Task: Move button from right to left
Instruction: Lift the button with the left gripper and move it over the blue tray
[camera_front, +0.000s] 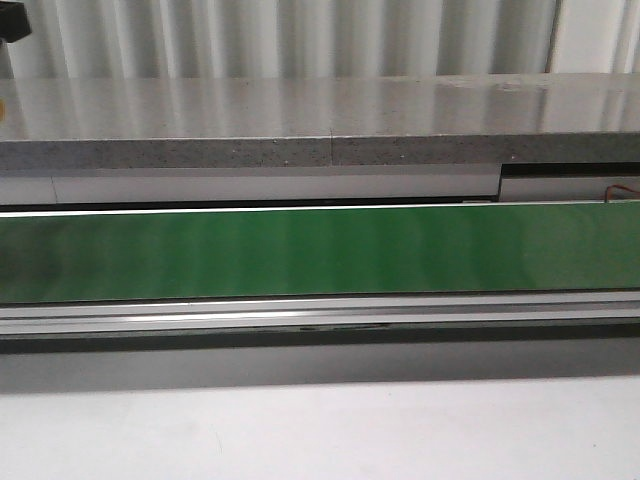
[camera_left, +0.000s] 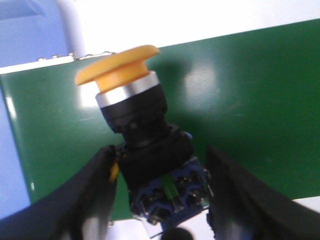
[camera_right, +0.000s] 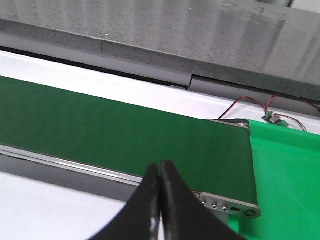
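Note:
In the left wrist view the button (camera_left: 140, 135) fills the middle, tilted, with its orange-yellow cap (camera_left: 117, 62), a silver ring, a black collar and a blue base. My left gripper (camera_left: 160, 152) is shut on its base, one black finger (camera_left: 85, 195) on each side, over the dark green conveyor belt (camera_left: 240, 100). My right gripper (camera_right: 160, 167) is shut with nothing in it, near the front rail at the end of the belt (camera_right: 125, 130). The front view holds the belt (camera_front: 320, 250); only a bit of my left gripper and the button's cap shows there, at the upper left edge.
A grey stone ledge (camera_front: 300, 120) runs behind the belt. A bright green surface (camera_right: 285, 170) lies past the belt's end, with red wires and a small board (camera_right: 270, 116). A blue container (camera_left: 30, 30) stands beside the belt. White tabletop (camera_front: 320, 430) lies in front.

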